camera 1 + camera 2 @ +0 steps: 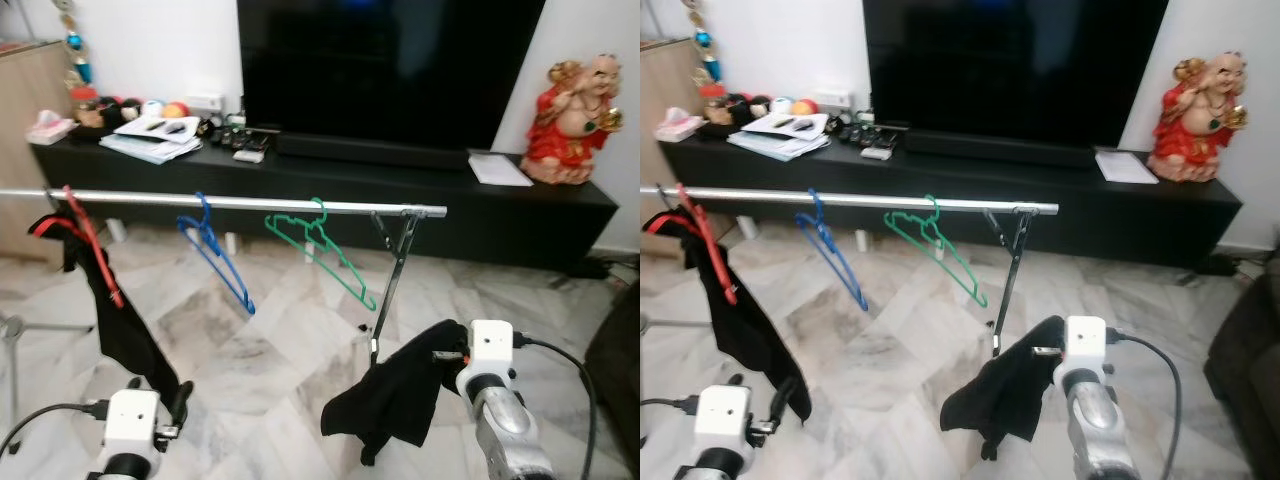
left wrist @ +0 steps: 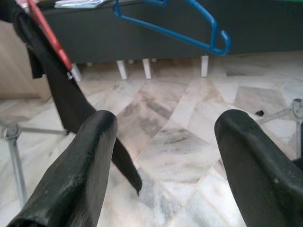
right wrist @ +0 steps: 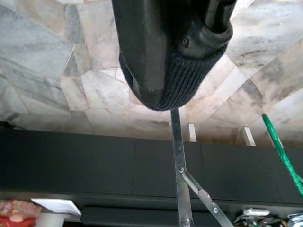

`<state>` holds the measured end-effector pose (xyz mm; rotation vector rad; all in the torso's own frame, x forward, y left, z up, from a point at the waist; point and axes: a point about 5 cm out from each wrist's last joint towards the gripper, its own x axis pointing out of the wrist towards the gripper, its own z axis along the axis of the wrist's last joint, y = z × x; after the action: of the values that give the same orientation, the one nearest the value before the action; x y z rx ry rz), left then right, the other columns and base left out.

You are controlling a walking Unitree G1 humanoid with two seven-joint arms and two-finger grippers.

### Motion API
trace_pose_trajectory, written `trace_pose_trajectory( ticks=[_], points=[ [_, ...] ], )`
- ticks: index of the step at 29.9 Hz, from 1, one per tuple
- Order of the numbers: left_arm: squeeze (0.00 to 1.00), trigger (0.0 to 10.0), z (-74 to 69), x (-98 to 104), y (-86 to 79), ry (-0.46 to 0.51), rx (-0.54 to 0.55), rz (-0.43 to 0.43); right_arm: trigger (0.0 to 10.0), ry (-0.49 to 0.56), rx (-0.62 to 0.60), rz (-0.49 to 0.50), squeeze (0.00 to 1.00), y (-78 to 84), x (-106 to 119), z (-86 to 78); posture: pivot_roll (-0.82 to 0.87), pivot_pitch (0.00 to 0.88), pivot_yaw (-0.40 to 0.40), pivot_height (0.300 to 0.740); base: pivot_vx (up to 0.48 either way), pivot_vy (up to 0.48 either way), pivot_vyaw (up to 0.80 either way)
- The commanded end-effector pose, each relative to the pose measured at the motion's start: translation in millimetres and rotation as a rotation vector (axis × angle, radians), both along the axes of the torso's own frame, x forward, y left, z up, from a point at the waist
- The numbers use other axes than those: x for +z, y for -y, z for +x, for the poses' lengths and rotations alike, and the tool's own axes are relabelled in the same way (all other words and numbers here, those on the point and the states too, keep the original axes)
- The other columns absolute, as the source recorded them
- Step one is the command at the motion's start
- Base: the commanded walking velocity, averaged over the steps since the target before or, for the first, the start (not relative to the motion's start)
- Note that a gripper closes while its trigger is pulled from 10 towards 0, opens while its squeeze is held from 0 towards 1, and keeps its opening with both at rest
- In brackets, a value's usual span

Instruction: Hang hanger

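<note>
A silver clothes rail (image 1: 260,203) runs across in front of me. On it hang a red hanger (image 1: 90,240) carrying a black garment (image 1: 125,320), an empty blue hanger (image 1: 215,250) and an empty green hanger (image 1: 320,245). My right gripper (image 3: 182,42) is shut on a second black garment (image 1: 395,395), held low, below the rail's right end. The cloth hides any hanger inside it. My left gripper (image 2: 165,156) is open and empty, low at the left near the hanging garment's hem.
The rack's right leg (image 1: 390,280) stands just beyond the held garment. Behind the rail are a black TV cabinet (image 1: 560,215), a large TV (image 1: 390,70), papers and a red figurine (image 1: 575,120). A dark sofa edge (image 1: 615,350) is at the right. The floor is marble.
</note>
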<state>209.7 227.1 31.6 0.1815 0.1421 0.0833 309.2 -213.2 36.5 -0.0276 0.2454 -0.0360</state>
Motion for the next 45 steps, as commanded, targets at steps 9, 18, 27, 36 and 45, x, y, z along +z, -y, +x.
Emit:
trace_pose_trajectory(
  ticks=[9,18,27,36,45],
  points=[
    [0.00,10.0,6.5,6.2,-2.3,0.009,0.035,-0.008,10.0,0.029,0.041,0.001,0.00,-3.1,10.3,9.6,0.15,0.000,-0.048,0.740,0.000,-0.072,0.00],
    [0.00,10.0,2.5,12.6,-5.4,0.008,0.019,0.014,10.0,0.021,0.092,-0.010,0.00,-9.6,10.6,11.7,0.15,0.000,-0.061,0.740,0.000,0.000,0.00],
    [0.00,10.0,0.1,22.0,-25.2,0.002,0.004,0.085,10.0,0.010,0.111,-0.022,0.00,-8.8,10.4,12.4,0.15,0.000,-0.064,0.740,0.000,0.000,0.00],
    [0.00,10.0,9.8,25.7,-13.7,0.032,0.033,0.041,10.0,0.010,0.119,-0.028,0.00,-9.4,9.4,11.4,0.16,0.000,-0.068,0.740,0.084,0.000,0.00],
    [0.00,10.0,12.0,30.3,-19.5,0.035,0.037,0.044,10.0,0.010,0.100,-0.017,0.00,-12.8,7.4,11.0,0.17,0.000,-0.019,0.740,0.261,0.000,0.00]
  ],
)
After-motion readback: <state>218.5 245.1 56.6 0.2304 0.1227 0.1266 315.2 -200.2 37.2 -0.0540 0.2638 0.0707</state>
